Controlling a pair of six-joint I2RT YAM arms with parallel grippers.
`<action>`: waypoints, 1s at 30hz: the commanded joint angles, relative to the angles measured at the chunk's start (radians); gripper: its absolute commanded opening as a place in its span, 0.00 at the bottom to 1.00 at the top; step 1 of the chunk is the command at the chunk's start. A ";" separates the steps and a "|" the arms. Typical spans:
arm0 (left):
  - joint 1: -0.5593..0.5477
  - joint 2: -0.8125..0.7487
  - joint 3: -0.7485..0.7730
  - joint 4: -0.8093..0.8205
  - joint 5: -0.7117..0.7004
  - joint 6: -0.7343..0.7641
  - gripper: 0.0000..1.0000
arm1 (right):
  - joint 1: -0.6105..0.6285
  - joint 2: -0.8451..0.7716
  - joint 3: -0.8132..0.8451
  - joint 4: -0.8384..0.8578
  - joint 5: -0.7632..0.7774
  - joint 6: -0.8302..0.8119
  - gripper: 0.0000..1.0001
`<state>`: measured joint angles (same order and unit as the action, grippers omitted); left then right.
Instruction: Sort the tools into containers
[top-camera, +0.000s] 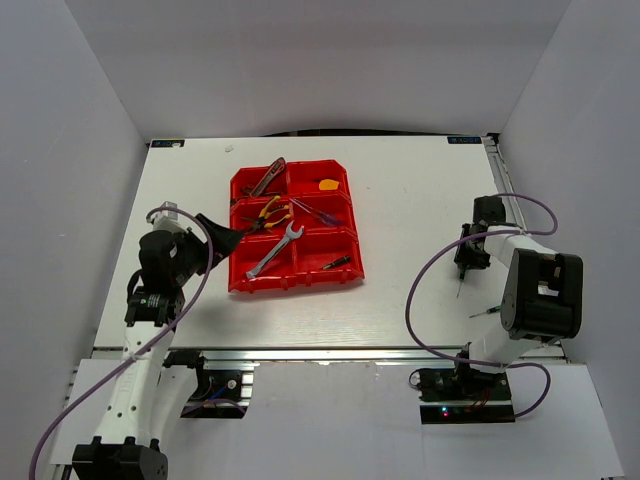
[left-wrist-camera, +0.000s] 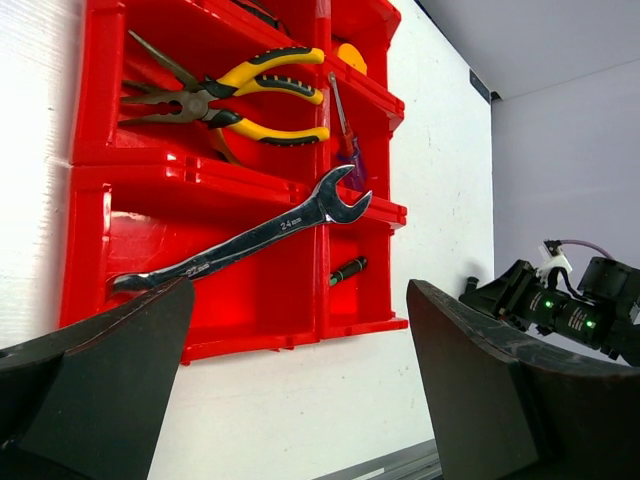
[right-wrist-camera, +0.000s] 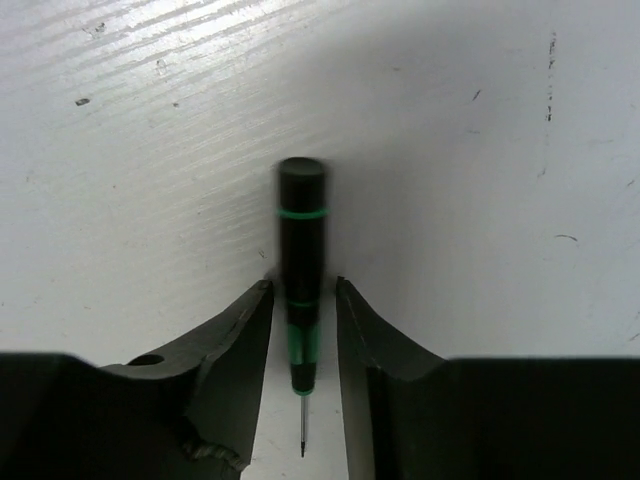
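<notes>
Between the right hand's fingers stands a green-black screwdriver, tip down

Black screwdriver with green bands; glossy red bins.

Top view overhead; left wrist shares bins; right wrist close on table.

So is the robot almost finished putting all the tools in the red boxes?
Nearly! The yellow-handled pliers, the wrench, the red-black utility knife, slim screwdrivers and the orange piece already sit in the red bins. The right gripper sits around the green-black screwdriver, which is one of two tools outside the bins. The left gripper is open and empty.
</notes>
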<state>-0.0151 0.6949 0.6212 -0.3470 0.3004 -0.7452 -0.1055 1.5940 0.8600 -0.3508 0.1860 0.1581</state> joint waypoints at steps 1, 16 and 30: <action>0.006 -0.032 -0.009 -0.030 -0.024 0.004 0.98 | -0.008 0.023 -0.038 0.044 -0.040 -0.025 0.36; 0.006 -0.048 -0.014 -0.032 -0.063 0.040 0.98 | 0.078 -0.063 0.028 0.130 -0.577 -0.445 0.03; 0.006 -0.080 -0.026 -0.043 -0.081 0.046 0.98 | 0.461 -0.163 0.204 -0.023 -0.953 -1.001 0.00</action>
<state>-0.0151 0.6319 0.6044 -0.3840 0.2340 -0.7139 0.2958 1.4170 0.9989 -0.2974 -0.6609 -0.6506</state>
